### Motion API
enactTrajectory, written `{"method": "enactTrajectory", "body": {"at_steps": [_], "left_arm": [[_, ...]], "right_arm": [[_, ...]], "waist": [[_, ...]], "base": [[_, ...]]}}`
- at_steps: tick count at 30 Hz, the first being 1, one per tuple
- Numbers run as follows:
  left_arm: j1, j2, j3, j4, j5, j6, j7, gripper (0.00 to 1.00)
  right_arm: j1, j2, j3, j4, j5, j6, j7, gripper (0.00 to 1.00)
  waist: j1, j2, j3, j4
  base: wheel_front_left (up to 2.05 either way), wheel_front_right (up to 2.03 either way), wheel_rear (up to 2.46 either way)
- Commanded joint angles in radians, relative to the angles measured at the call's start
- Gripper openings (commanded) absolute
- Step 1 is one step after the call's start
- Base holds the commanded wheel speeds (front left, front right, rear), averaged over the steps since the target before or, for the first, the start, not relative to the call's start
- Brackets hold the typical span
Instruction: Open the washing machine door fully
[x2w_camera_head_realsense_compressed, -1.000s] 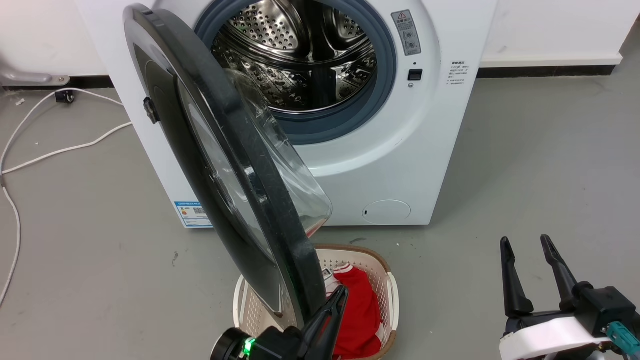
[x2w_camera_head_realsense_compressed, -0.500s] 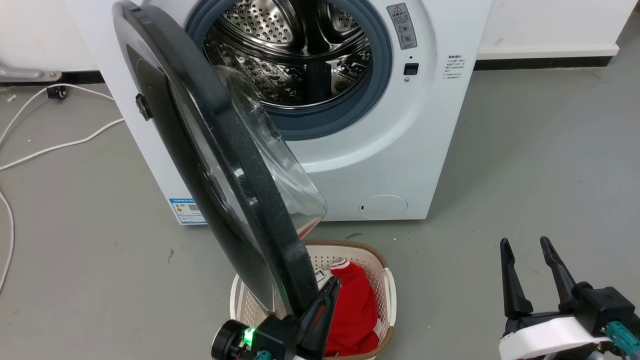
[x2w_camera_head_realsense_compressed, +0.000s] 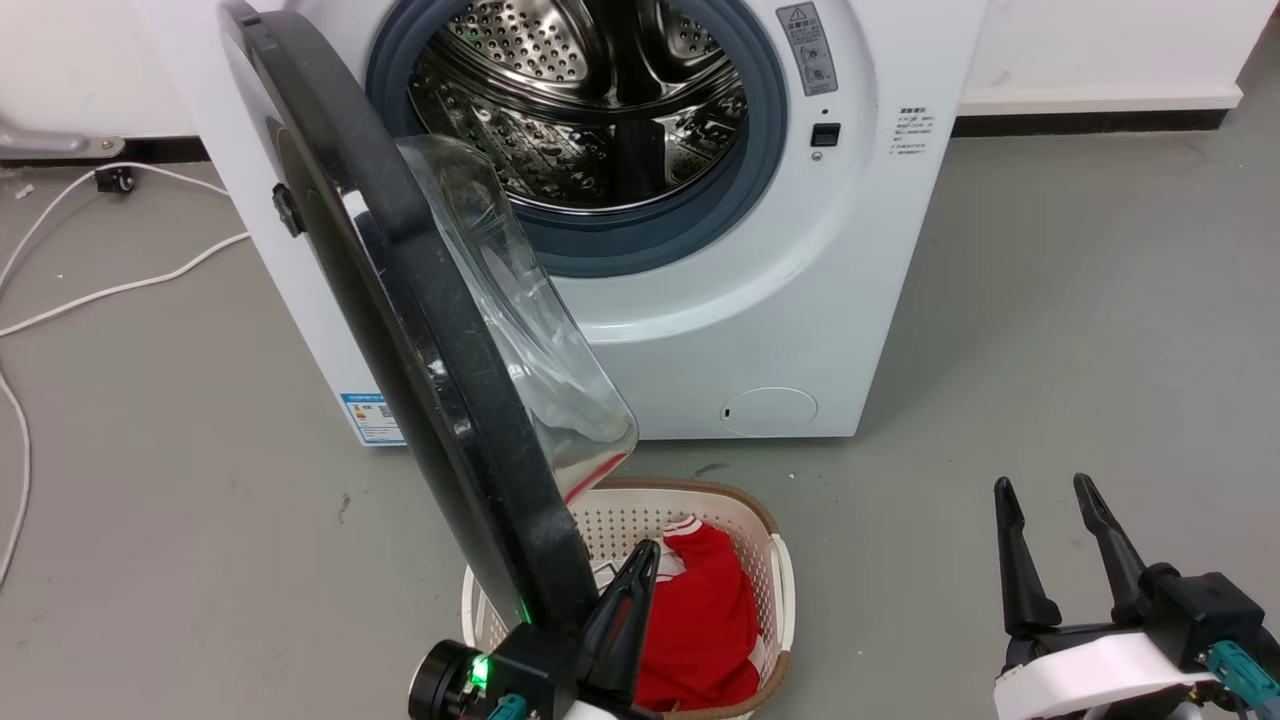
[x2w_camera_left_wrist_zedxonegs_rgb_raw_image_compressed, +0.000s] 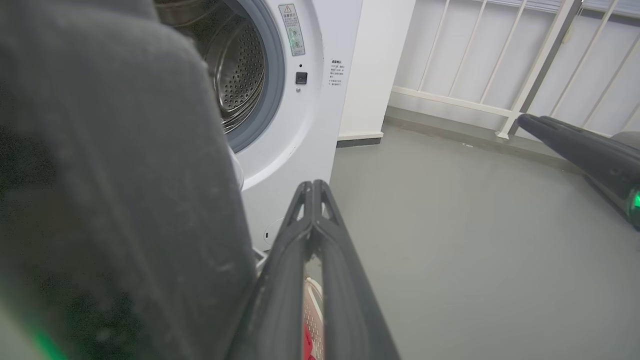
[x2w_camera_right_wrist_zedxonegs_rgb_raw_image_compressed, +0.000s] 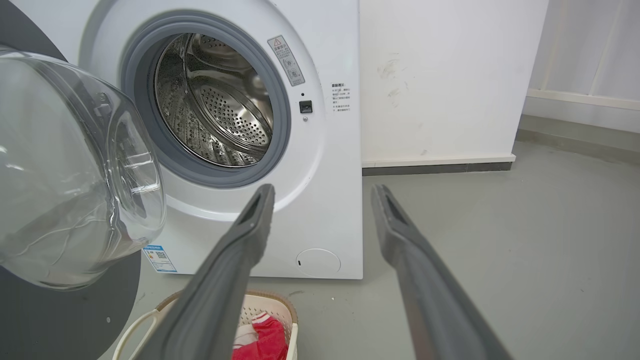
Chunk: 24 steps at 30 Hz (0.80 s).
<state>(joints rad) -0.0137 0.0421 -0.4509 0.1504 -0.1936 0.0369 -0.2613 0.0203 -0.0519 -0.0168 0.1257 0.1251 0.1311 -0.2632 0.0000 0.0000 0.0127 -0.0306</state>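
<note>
While the washing machine (x2w_camera_head_realsense_compressed: 700, 330) stands on the grey floor (x2w_camera_head_realsense_compressed: 1050, 300) with its steel drum (x2w_camera_head_realsense_compressed: 600, 110) exposed, the washing machine door (x2w_camera_head_realsense_compressed: 440, 380) juts out from its hinge side on the robot's left. It is nearly edge-on to the head camera, and its clear glass bowl (x2w_camera_head_realsense_compressed: 520, 340) bulges toward the opening. The door's lower rim hangs over a white laundry basket (x2w_camera_head_realsense_compressed: 775, 590) just in front of the machine, which holds a red garment (x2w_camera_head_realsense_compressed: 700, 620). At the lower right, the right claw (x2w_camera_head_realsense_compressed: 1043, 490) hovers well apart from the door, fingers spread and empty. The left claw (x2w_camera_head_realsense_compressed: 640, 565) has its fingers pressed together on nothing, right beside the door's lower rim. It seems to touch the rim, though the angle leaves that unsure.
</note>
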Motion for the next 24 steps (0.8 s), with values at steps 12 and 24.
{"method": "enactTrajectory", "body": {"at_steps": [12, 24], "left_arm": [[0.108, 0.037, 0.069, -0.09, 0.014, 0.044, -0.004, 0.0], [0.154, 0.06, 0.167, -0.117, -0.002, 0.084, -0.004, 0.0]], "right_arm": [[0.013, 0.003, -0.003, -0.008, 0.0, -0.001, -0.002, 1.0], [0.008, 0.003, 0.002, -0.011, -0.01, -0.001, -0.002, 1.0]], "waist": [[0.0, 0.0, -0.002, 0.131], [0.0, 0.0, 0.001, 0.251]], "base": [[0.0, 0.0, 0.0], [0.0, 0.0, 0.0]]}}
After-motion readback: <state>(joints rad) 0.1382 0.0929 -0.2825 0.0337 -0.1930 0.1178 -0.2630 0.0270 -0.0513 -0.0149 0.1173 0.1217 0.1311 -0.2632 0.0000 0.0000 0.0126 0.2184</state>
